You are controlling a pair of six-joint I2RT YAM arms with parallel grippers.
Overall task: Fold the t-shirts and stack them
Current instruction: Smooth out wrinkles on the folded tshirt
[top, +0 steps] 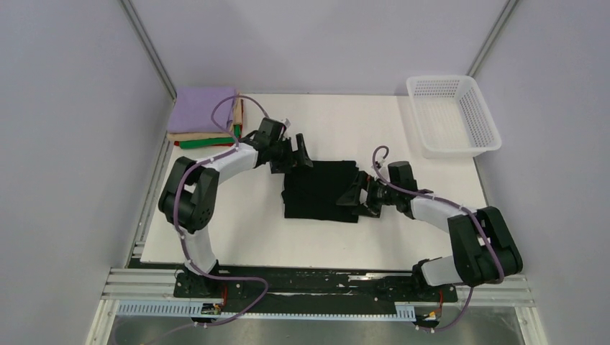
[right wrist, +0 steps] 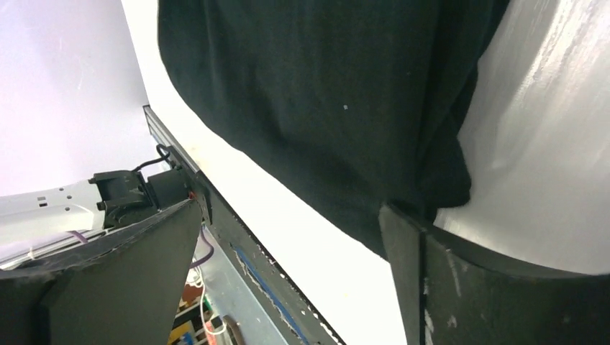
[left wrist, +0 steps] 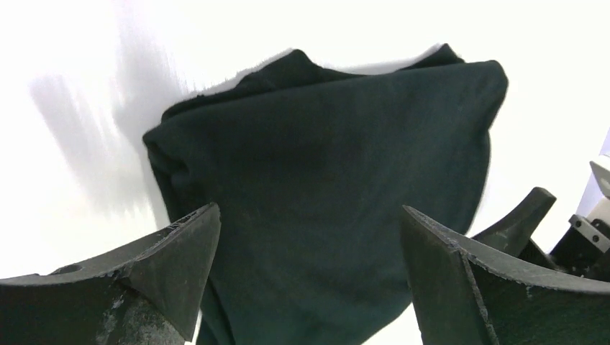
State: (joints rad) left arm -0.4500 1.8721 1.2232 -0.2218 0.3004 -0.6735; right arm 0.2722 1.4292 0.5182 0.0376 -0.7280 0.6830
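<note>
The black t-shirt (top: 320, 190) lies folded into a rough rectangle at the table's middle. My left gripper (top: 293, 154) is open at its far left corner; in the left wrist view the jaws (left wrist: 309, 215) straddle the shirt (left wrist: 324, 158) just above it. My right gripper (top: 357, 198) is open at the shirt's right edge; in the right wrist view (right wrist: 288, 212) one finger (right wrist: 417, 244) touches the cloth's edge (right wrist: 324, 93). Neither holds anything. A stack of folded shirts stands at the back left: lavender (top: 205, 108) on top, tan (top: 194, 135), green (top: 208, 143), a red sliver (top: 242, 109).
A white mesh basket (top: 440, 80) stands at the table's back right corner, nothing in it. The white table (top: 237, 230) ends at a metal rail near the arm bases. Grey walls close in left and right.
</note>
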